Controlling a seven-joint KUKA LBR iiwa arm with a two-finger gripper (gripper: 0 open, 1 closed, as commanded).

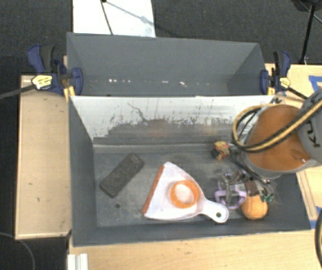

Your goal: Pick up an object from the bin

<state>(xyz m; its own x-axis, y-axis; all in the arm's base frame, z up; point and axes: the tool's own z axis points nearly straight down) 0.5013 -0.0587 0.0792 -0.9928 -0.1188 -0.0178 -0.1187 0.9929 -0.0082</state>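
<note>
Front-right corner of bin (149, 120): gripper (237, 189) low over it.
Under it a small purple piece (226, 197), between a white scoop (162, 200) and a round orange ball (254, 208); gripper open or closed, cannot tell.

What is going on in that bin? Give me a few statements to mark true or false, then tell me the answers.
1. The dark grey rectangular block lies in the left part of the grey metal bin. True.
2. The gripper is above that block. False: it is low at the bin's right, over a small purple thing and beside a round tan-orange thing.
3. An orange-and-white round thing lies on the white flat scoop with an orange edge. True.
4. The scoop touches the block. False: bare bin floor shows between them.
</note>
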